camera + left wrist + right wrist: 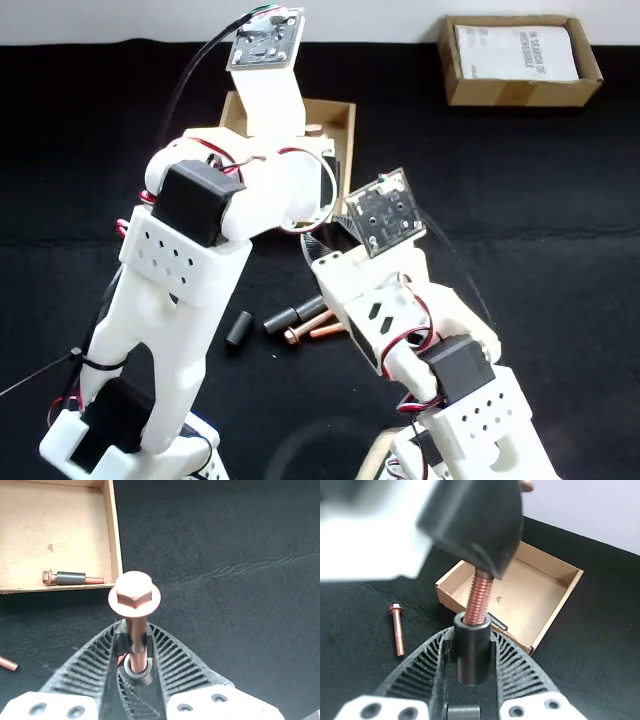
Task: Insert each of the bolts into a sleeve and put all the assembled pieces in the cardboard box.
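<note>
My left gripper [134, 639] is shut on the shank of a copper bolt [134, 596], whose hex head faces the camera. My right gripper [471, 647] is shut on a black sleeve [471, 652] held upright. The bolt's threaded end [479, 597] enters the top of that sleeve, which also sits under the bolt [139, 670] in the left wrist view. The open cardboard box [112, 535] lies just beyond, with one assembled piece [70, 577] on its floor. In the high view the box [335, 112] is behind the left arm.
On the black mat in front of the arms lie a loose sleeve [239, 328], a second sleeve [290, 316] and copper bolts [322, 328]. One loose bolt [397, 629] lies left of the box. A second box [520, 62] with a paper stands at the back right.
</note>
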`<state>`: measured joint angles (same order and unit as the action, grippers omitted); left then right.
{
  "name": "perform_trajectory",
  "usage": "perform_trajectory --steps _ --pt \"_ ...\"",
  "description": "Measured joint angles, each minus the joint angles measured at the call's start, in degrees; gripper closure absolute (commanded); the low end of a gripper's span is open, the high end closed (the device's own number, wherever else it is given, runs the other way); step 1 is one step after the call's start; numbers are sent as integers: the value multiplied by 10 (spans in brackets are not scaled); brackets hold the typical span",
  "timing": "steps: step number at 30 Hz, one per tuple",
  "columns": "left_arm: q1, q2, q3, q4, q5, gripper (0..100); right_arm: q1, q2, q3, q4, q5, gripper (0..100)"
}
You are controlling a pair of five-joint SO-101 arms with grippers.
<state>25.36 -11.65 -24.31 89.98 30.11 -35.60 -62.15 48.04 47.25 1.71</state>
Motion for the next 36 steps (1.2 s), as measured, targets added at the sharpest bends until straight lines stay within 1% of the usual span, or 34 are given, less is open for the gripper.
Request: perform_trajectory --steps 3,15,23,30,32,36 --pt "0 0 2 0 0 991 0 0 0 0 0 991" --pt "2 -32 113 -8 3 991 1 2 3 2 0 991" --pt "47 -108 188 -9 3 986 0 1 1 1 -1 991" --pt "49 -135 232 -11 3 982 0 1 3 1 0 991" --pt "49 -136 235 -11 3 925 0 1 3 2 0 991" --pt "49 -136 235 -9 2 707 0 2 3 2 0 991"
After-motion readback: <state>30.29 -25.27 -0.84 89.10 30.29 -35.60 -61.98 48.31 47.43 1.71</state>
